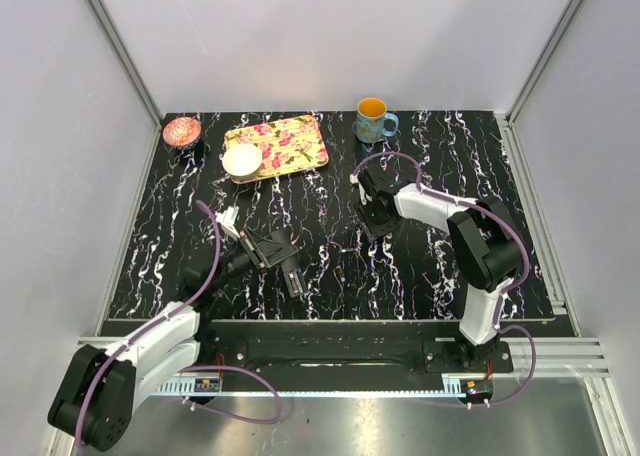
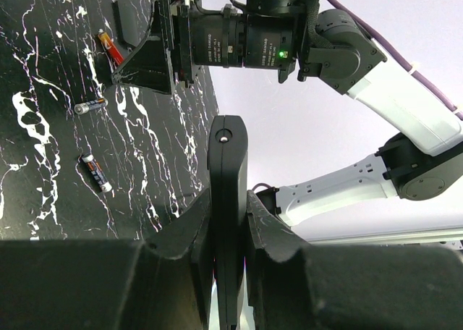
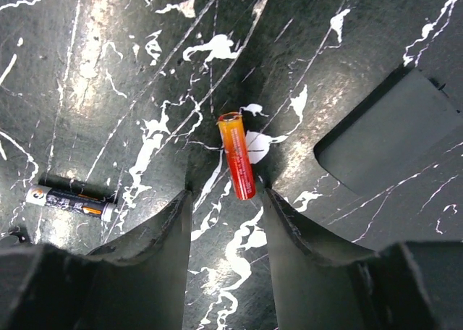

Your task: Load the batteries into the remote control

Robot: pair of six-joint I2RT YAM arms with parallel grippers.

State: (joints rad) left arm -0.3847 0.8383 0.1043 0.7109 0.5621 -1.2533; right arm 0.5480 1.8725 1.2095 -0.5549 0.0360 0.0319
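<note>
Remote control (image 2: 226, 149): was clamped edgewise in the left gripper (image 2: 228, 214), raised off the table (image 2: 43, 142).
Orange-red battery (image 3: 237, 156): lay on the table, its near end between the right gripper (image 3: 226, 200) fingers.
Right gripper: was partly open, grasping nothing.
Other batteries (image 2: 95, 173): two lay nearby.

Scene lit evenly from above; top view sharp, side walls (image 1: 60, 176) rendered bright. Broad soft glare patches seen on glossy surface (image 3: 108, 77) in right wrist view. Short dark shadow cast beside dark battery (image 3: 70, 202). Close to lens, left pincer fingers (image 2: 278, 243) rendered dark, slightly soft.
</note>
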